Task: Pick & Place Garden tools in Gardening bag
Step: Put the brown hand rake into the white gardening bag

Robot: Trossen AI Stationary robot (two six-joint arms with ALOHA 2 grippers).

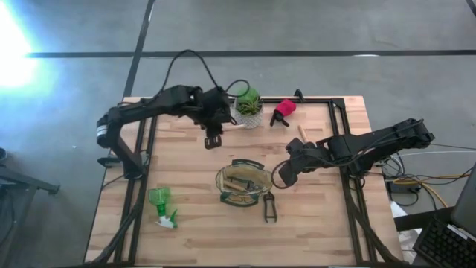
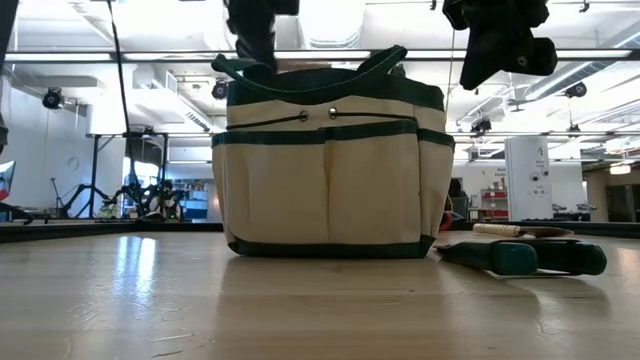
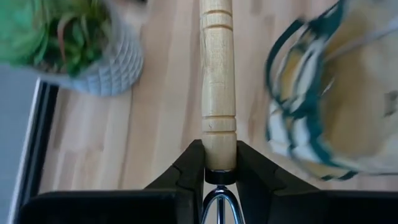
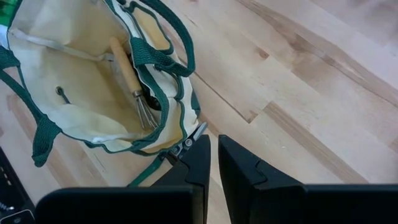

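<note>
1. The left gripper [image 3: 220, 167] has its two dark fingers [image 3: 189, 171] clamped on the end of a wooden tool handle [image 3: 218, 81]
2. A metal shank [image 3: 217, 202] shows between the fingers
3. The potted plant [image 3: 78, 46] and the gardening bag [image 3: 336, 93] flank the handle

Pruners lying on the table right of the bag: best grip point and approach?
Take the pruners across both dark handles, near mid-length, coming straight down. They lie flat beside the gardening bag, handles side by side, so they fit between open jaws. The right gripper is nearest; turn the wrist so the jaws straddle them.
</note>
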